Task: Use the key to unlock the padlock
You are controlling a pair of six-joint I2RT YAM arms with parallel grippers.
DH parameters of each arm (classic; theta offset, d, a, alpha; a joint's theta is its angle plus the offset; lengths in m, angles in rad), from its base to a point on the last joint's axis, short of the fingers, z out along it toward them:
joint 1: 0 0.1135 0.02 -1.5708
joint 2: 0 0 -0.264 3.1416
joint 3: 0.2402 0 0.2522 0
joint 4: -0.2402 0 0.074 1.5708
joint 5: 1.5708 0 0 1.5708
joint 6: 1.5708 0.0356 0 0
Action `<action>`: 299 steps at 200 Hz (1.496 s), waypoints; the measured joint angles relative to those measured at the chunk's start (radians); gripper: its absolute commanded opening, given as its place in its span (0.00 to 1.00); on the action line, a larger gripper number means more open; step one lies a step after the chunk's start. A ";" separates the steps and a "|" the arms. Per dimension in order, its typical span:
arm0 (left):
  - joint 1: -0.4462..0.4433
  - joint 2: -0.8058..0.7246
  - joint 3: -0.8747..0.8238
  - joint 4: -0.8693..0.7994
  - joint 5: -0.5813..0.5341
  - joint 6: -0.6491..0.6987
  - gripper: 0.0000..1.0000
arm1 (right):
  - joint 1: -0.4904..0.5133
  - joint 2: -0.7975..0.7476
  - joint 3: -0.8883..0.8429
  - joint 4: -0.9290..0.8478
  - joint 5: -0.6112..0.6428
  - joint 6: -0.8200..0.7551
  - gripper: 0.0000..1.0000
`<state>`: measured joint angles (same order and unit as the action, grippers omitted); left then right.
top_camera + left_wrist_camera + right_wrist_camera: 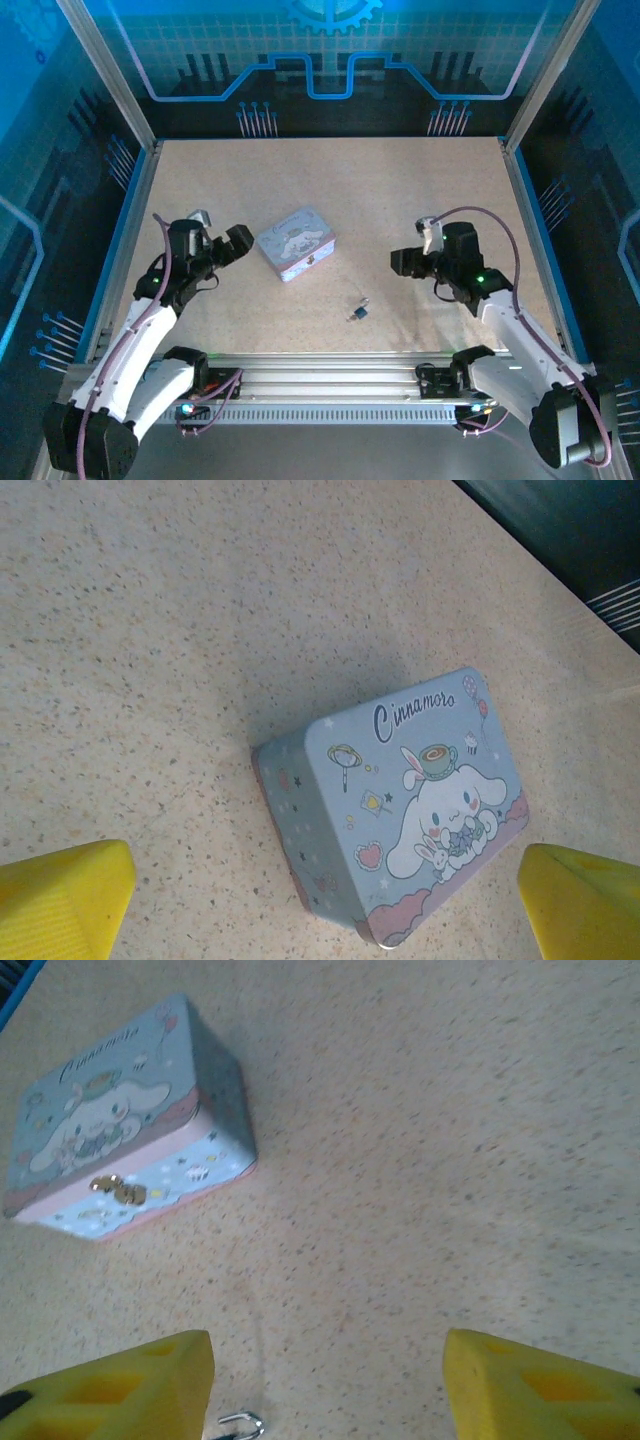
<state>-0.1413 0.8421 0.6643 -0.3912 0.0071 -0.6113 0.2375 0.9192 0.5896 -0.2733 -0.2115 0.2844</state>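
The padlock (359,311) is a tiny dark thing with a silvery part, lying on the table near the front rail between the two arms. Its silvery shackle (240,1423) peeks in at the bottom edge of the right wrist view, beside the left finger. I cannot make out the key as separate from it. My right gripper (412,245) hovers up and to the right of the padlock, its yellow fingers (110,1385) wide apart with bare table between them. My left gripper (222,232) is open too, its fingers (60,895) spread to the left of the tin box.
A grey-blue tin box (295,243) with a cartoon lid sits left of centre, its clasp (118,1189) facing the right arm. Blue rails (118,250) bound the table at left and right, and a metal rail (330,370) runs along the front.
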 measured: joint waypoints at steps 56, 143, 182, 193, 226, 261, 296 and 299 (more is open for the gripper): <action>0.012 -0.004 0.003 -0.009 -0.058 0.038 0.99 | -0.057 -0.079 -0.018 0.023 0.121 -0.026 1.00; 0.028 -0.004 -0.006 0.041 -0.180 0.115 0.99 | -0.119 -0.041 -0.119 0.199 0.311 -0.087 1.00; 0.029 -0.005 -0.075 0.151 -0.251 0.196 0.99 | -0.151 0.029 -0.179 0.332 0.362 -0.108 1.00; 0.029 -0.005 -0.095 0.185 -0.270 0.225 0.99 | -0.160 0.058 -0.189 0.367 0.372 -0.110 1.00; 0.033 0.007 -0.144 0.307 -0.311 0.311 0.99 | -0.169 0.154 -0.193 0.470 0.395 -0.126 1.00; 0.042 0.055 -0.220 0.463 -0.338 0.394 0.99 | -0.174 0.256 -0.197 0.592 0.390 -0.143 1.00; 0.045 0.123 -0.298 0.616 -0.347 0.461 0.99 | -0.174 0.333 -0.197 0.677 0.364 -0.164 1.00; 0.046 0.130 -0.304 0.632 -0.348 0.465 0.99 | -0.174 0.337 -0.197 0.686 0.362 -0.166 1.00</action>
<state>-0.0956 0.9722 0.3603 0.2405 -0.3405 -0.1459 0.0639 1.2564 0.3923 0.4126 0.1509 0.1181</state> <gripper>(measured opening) 0.989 0.997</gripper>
